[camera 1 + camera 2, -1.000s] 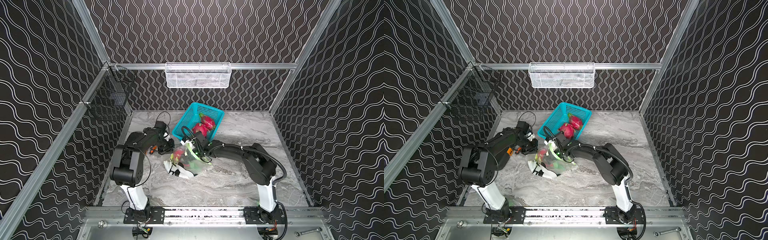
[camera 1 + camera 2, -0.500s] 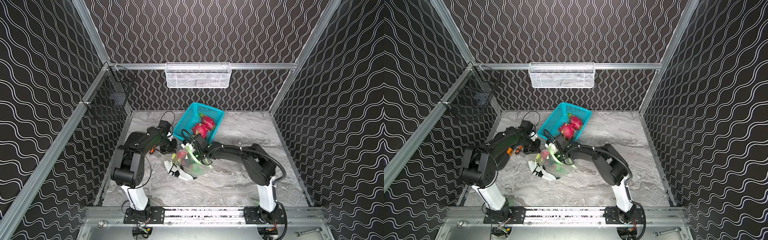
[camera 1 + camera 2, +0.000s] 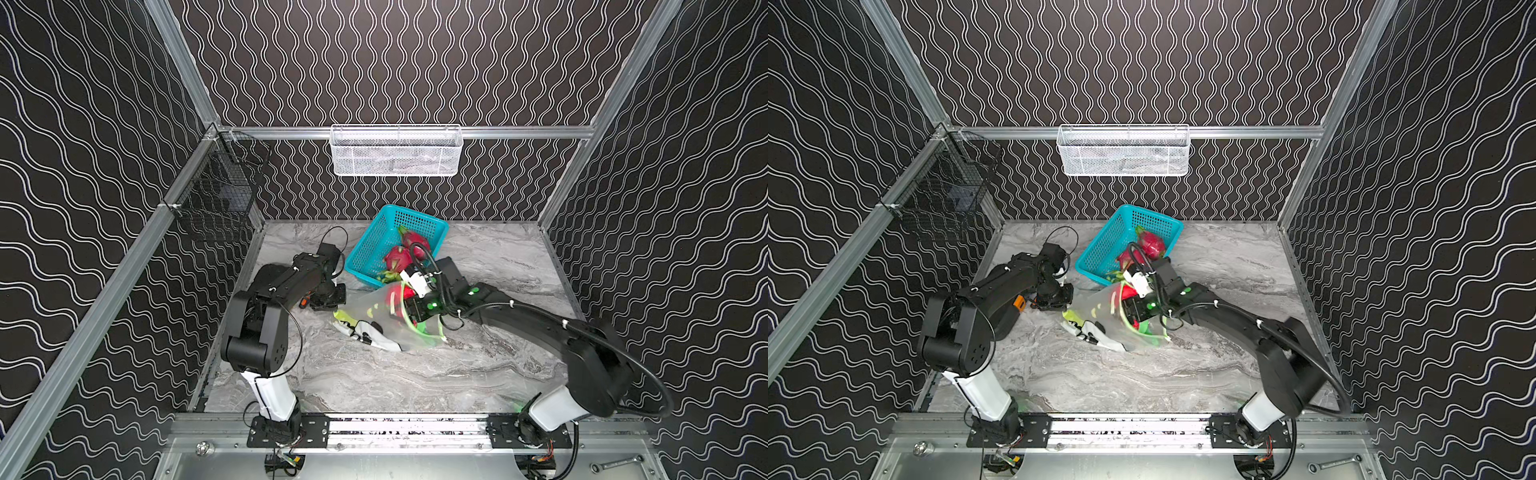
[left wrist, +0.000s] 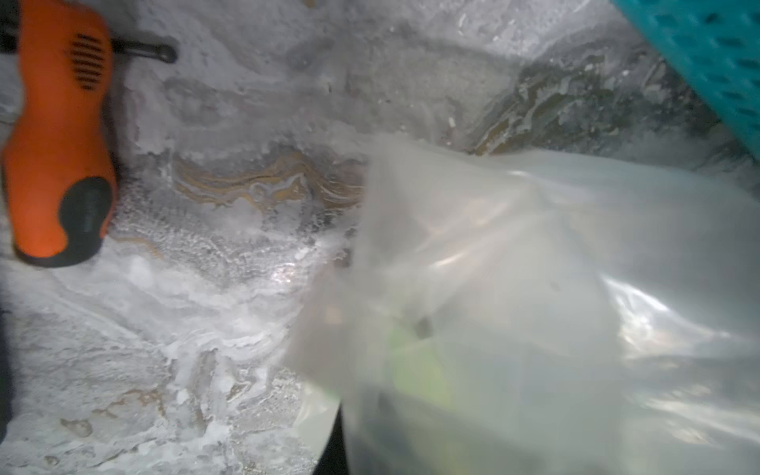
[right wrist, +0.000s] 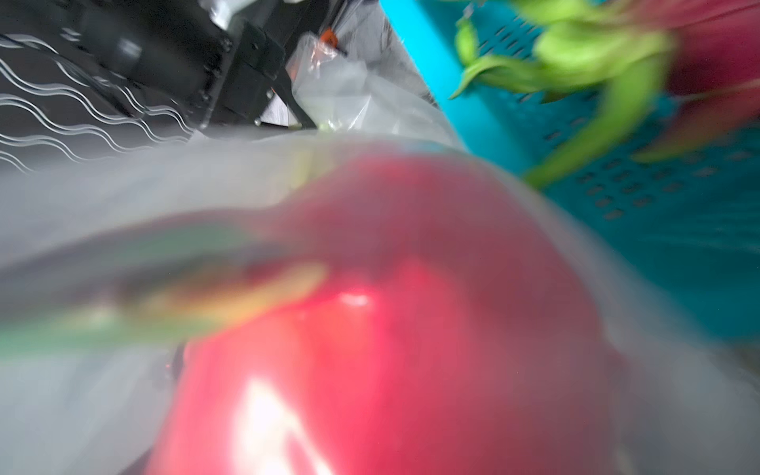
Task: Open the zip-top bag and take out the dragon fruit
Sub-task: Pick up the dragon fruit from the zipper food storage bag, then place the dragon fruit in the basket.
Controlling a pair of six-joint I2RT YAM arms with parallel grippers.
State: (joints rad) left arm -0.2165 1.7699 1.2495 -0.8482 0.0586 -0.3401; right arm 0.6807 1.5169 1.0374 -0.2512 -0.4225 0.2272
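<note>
A black wire cage (image 3: 216, 203) was seen hung on the left wall. Below it, the left gripper (image 3: 330, 297) was seen low over the table (image 3: 415, 374), clamped fully closed on the left corner of the bag (image 3: 370, 316). In the right wrist view the plastic was shown drawn up to it. An orange-and-black handle (image 4: 57, 135) was seen lying on the table just beside that gripper.

The bag was spread on the table near the middle. Its printed end was turned toward the front left, and its green zip strip (image 3: 409, 326) was curled open on the right side. The dragon fruit (image 5: 390, 329) was seen inside the bag, just within the mouth, and its red skin was shown through the film in both top views.

The right gripper (image 3: 405, 303) was seen inside that mouth, right against the dragon fruit. Its jaws were hidden by plastic and blur, so wide or narrow could not be told.

Just behind the bag, a teal basket (image 3: 370, 249) was seen with two more fruits (image 3: 413, 241) in it. A white mesh tray (image 3: 397, 151) was seen fixed to the back rail. A wrench (image 3: 617, 456) was seen on the frame at the far right.
</note>
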